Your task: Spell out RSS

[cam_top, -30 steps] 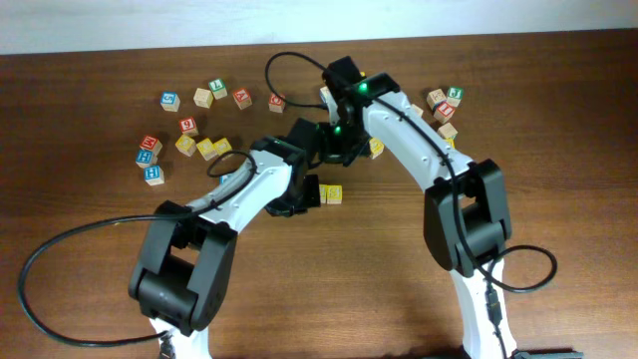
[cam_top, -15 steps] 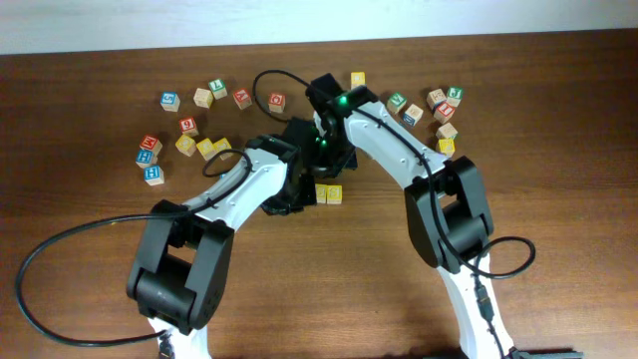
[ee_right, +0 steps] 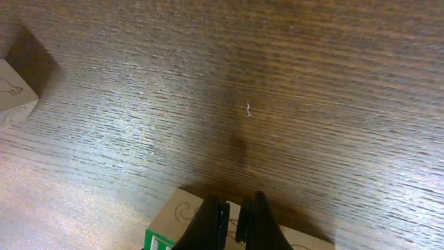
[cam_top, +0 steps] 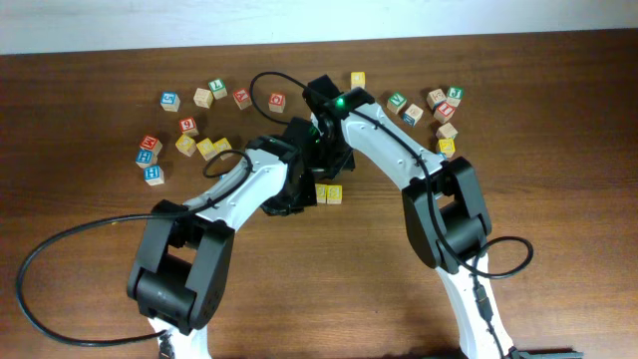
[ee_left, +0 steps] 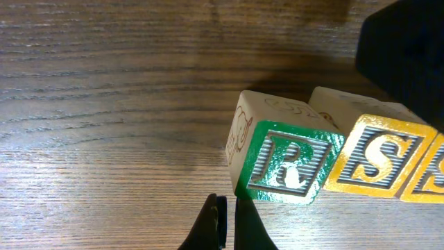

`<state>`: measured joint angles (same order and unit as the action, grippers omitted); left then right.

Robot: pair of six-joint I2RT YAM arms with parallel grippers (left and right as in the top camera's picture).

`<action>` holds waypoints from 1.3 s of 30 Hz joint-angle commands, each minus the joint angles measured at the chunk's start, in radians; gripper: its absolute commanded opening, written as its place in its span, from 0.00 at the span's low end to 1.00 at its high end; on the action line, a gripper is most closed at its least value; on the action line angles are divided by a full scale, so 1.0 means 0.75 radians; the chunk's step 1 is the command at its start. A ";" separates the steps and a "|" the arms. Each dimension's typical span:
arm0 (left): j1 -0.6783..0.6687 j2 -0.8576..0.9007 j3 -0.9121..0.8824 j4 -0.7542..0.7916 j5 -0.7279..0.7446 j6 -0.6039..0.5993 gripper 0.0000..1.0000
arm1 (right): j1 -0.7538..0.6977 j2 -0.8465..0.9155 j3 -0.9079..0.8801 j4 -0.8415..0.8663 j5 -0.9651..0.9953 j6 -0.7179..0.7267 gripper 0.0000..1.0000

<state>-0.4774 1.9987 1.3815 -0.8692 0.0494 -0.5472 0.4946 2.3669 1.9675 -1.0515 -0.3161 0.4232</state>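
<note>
In the left wrist view three cubes stand side by side in a row: the green-bordered R cube (ee_left: 288, 163), a yellow S cube (ee_left: 378, 156) and a second yellow S cube (ee_left: 433, 170) cut off by the right edge. My left gripper (ee_left: 227, 226) is shut and empty, just in front of the R cube's left corner. In the overhead view the yellow cubes (cam_top: 330, 192) show at mid-table, and the R cube is hidden under my left gripper (cam_top: 299, 191). My right gripper (ee_right: 236, 222) is shut and empty, right above the row's back side (ee_right: 177, 212), and it also shows overhead (cam_top: 324, 165).
Loose letter cubes lie scattered at the back left (cam_top: 150, 150), along the back (cam_top: 242, 98) and at the back right (cam_top: 446, 130). A lone yellow cube (cam_top: 357, 78) sits near the far edge. Another cube (ee_right: 14, 97) shows at the right wrist view's left edge.
My right arm has swung left and now hangs over the row of cubes; the yellow cube that lay beside it is now hidden under the arm. In the last half second nothing visibly moved.
</note>
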 commanded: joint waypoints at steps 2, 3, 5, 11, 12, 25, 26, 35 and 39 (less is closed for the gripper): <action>0.004 -0.015 -0.012 0.042 -0.002 -0.023 0.00 | 0.031 0.039 0.019 -0.011 -0.013 0.001 0.04; 0.004 -0.015 -0.012 0.047 -0.001 -0.023 0.00 | 0.030 0.039 0.019 -0.012 -0.013 0.001 0.04; 0.004 -0.015 -0.013 0.062 -0.001 -0.023 0.00 | 0.030 0.039 0.019 -0.013 -0.013 0.001 0.04; 0.004 -0.015 -0.013 0.102 0.022 -0.023 0.00 | 0.030 0.039 0.019 -0.015 -0.014 0.001 0.04; 0.004 -0.015 -0.013 0.107 0.022 -0.023 0.00 | 0.030 0.039 0.019 -0.016 -0.013 0.001 0.04; -0.012 -0.015 -0.013 0.150 0.044 -0.022 0.00 | 0.030 0.039 0.019 -0.020 -0.019 0.000 0.04; -0.014 -0.015 -0.013 0.154 0.044 -0.022 0.00 | 0.030 0.039 0.019 -0.023 -0.019 0.000 0.04; -0.018 -0.015 -0.013 0.157 0.044 -0.022 0.00 | 0.031 0.039 0.019 -0.060 -0.024 -0.007 0.04; -0.017 -0.015 -0.013 0.163 0.044 -0.022 0.00 | 0.031 0.039 0.019 -0.060 -0.054 -0.036 0.04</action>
<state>-0.4858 1.9987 1.3571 -0.7879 0.0746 -0.5587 0.4850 2.3775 1.9739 -1.0729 -0.2939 0.4400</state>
